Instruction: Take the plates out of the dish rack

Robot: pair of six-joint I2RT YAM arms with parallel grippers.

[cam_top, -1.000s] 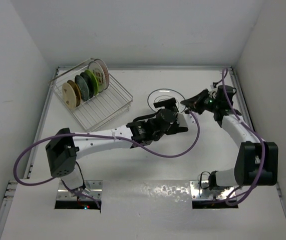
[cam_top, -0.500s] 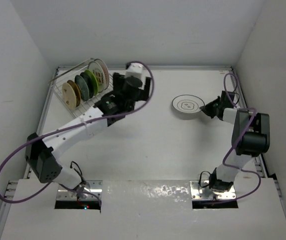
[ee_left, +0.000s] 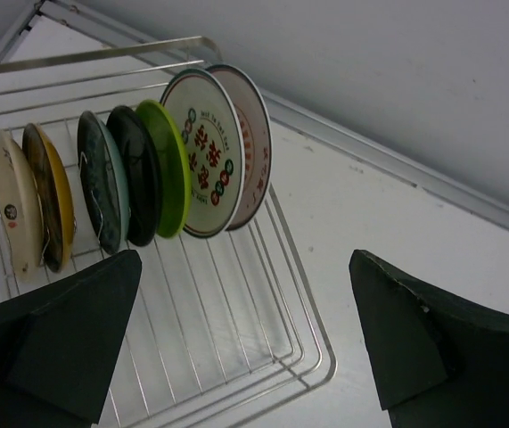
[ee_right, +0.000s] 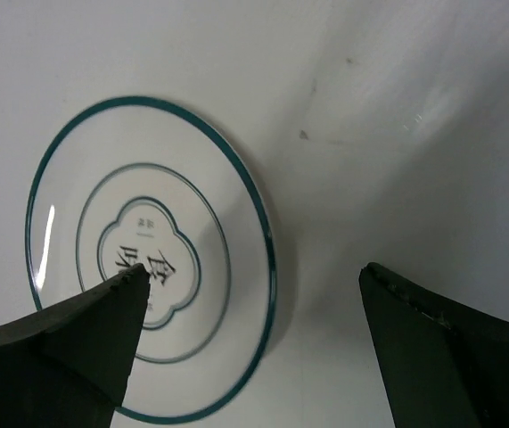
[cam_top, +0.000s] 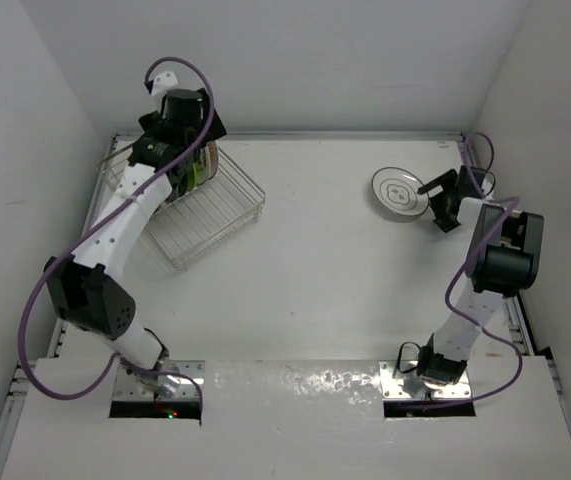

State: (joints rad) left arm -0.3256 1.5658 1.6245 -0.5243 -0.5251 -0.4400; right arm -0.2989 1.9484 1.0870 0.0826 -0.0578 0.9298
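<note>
Where white walls (cam_top: pixel 285 60) close in on three sides, a white tabletop (cam_top: pixel 345 290) is bounded by a thin metal rim (cam_top: pixel 335 134). At its far left corner the wire dish rack (cam_top: pixel 215 215) is set askew, and a row of plates (ee_left: pixel 169 165) is held on edge in its slots. The left gripper (ee_left: pixel 245 267) is held above the rack, jaws spread wide and empty. A teal-rimmed white plate (ee_right: pixel 147 267) is laid on the tabletop at the far right, just beside the right gripper (ee_right: pixel 254 272), likewise parted with nothing between its fingers.
</note>
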